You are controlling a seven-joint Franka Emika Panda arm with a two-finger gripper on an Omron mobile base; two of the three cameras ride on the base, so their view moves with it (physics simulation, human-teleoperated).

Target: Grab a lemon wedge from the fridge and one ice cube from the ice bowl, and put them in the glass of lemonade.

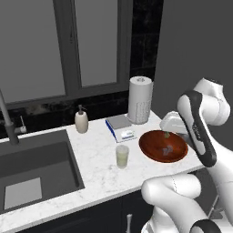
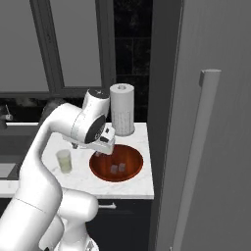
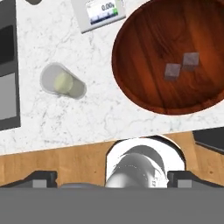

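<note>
Gripper [image 2: 99, 153] hangs with jaws spread wide and nothing between them, over the left rim of the ice bowl [image 2: 132, 169], which sits near the worktop's [image 1: 98, 168] right front corner with 2 ice cubes [image 3: 181, 65] inside. Just left of the bowl stands the glass of lemonade [image 1: 122, 156]. The fridge [image 2: 215, 147] rises at the worktop's right edge, door closed.

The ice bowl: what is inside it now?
Inside the ice bowl lie two grey ice cubes, close together on its bottom. In the hand view nothing covers them.
</note>
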